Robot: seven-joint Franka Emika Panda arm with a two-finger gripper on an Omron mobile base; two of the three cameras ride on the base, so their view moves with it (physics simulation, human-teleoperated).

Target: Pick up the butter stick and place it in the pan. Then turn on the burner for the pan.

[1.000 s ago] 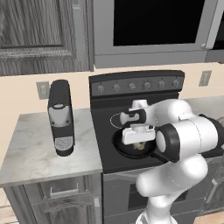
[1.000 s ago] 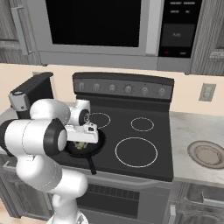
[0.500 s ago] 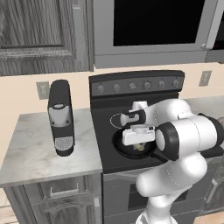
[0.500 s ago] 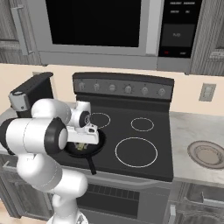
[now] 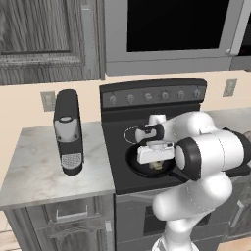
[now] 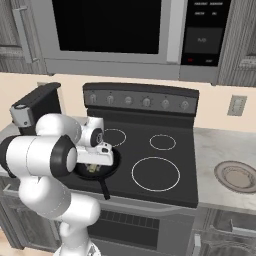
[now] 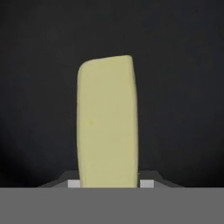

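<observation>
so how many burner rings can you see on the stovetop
3 showing as white outlines: a large ring front right, a small one back right, and one back left. The pan sits front left and may hide a fourth ring beneath it.

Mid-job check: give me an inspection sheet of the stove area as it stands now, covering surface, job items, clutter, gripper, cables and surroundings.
Surface: black glass cooktop with white burner rings; marble counters on both sides.
Butter stick: pale yellow bar seen against the dark pan floor; it is still held in the gripper.
Pan: on the front left burner, handle pointing toward the stove's front edge.
Clutter: coffee machine on the left counter.
Gripper: low over the pan; jaws closed on the butter.
Cables: nothing seen.
Surroundings: knob row, microwave above, plate at right.
</observation>
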